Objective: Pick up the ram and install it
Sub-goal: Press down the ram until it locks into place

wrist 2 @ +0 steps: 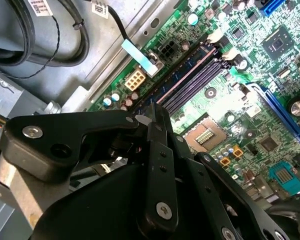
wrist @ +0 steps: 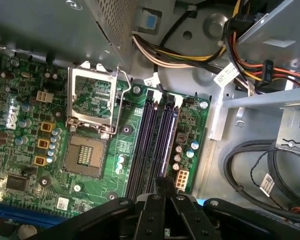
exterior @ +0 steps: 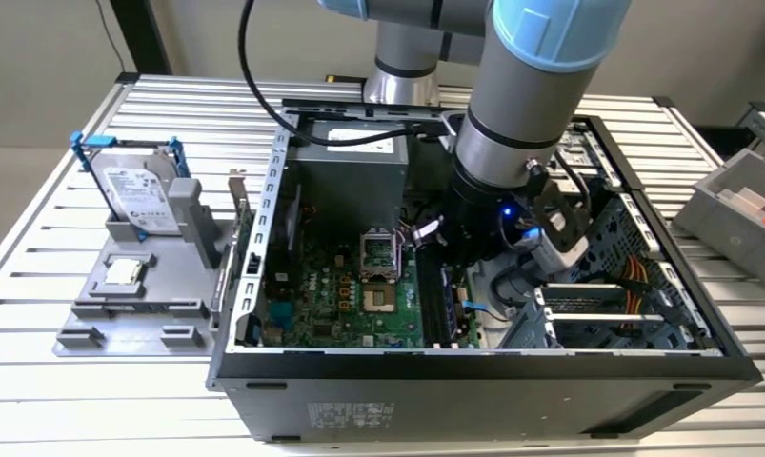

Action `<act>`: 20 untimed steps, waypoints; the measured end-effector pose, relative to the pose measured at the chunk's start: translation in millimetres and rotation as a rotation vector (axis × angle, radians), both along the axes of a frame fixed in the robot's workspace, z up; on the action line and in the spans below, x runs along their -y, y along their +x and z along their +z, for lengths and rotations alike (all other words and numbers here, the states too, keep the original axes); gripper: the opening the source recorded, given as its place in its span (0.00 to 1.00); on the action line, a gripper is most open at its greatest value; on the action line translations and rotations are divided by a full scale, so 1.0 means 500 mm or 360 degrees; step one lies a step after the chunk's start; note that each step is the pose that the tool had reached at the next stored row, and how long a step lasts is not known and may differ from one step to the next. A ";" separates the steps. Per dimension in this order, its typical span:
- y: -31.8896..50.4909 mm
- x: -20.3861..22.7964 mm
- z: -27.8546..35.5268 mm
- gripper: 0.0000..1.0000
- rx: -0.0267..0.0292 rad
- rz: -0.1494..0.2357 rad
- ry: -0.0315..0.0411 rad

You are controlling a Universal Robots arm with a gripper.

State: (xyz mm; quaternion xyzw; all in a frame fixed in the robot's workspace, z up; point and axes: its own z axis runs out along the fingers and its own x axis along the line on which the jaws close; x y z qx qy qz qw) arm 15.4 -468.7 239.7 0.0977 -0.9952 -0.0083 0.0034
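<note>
The ram [wrist 2: 182,75] is a thin stick seen edge-on, standing in one of the long black motherboard slots [wrist: 152,145] inside the open computer case [exterior: 484,381]. In the first wrist view the ram [wrist: 166,142] sits in the slot nearest the small white connector. My gripper [wrist 2: 157,111] reaches down into the case over those slots. Its black fingers are closed together on the ram's upper edge, seen in both wrist views, gripper [wrist: 163,183]. In the exterior view the arm [exterior: 522,114] hides the fingertips.
An open processor socket [wrist: 90,125] lies beside the slots. Cable bundles [wrist: 190,55] and a drive cage [exterior: 611,305] crowd the case's other side. On the exterior view's left, a grey holder [exterior: 128,319] carries a blue-framed hard drive [exterior: 141,195] and a small square chip [exterior: 124,271].
</note>
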 end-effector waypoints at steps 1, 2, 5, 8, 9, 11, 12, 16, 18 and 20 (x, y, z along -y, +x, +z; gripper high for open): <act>0.000 -0.0001 0.000 0.00 0.00000 0.0011 0.0000; 0.000 -0.0001 0.000 0.00 0.00000 0.0021 0.0000; 0.000 -0.0001 0.000 0.00 0.00000 0.0049 0.0000; 0.000 -0.0001 0.000 0.00 0.00000 0.0076 0.0000; 0.000 -0.0001 0.000 0.00 0.00000 0.0086 0.0000; 0.000 -0.0002 0.000 0.00 0.00000 0.0107 0.0000; 0.000 -0.0002 0.000 0.00 0.00000 0.0118 0.0000; 0.000 -0.0003 0.000 0.00 0.00000 0.0156 0.0000; 0.000 -0.0003 0.000 0.00 0.00000 0.0172 0.0000; 0.000 -0.0003 0.000 0.00 0.00000 0.0190 0.0000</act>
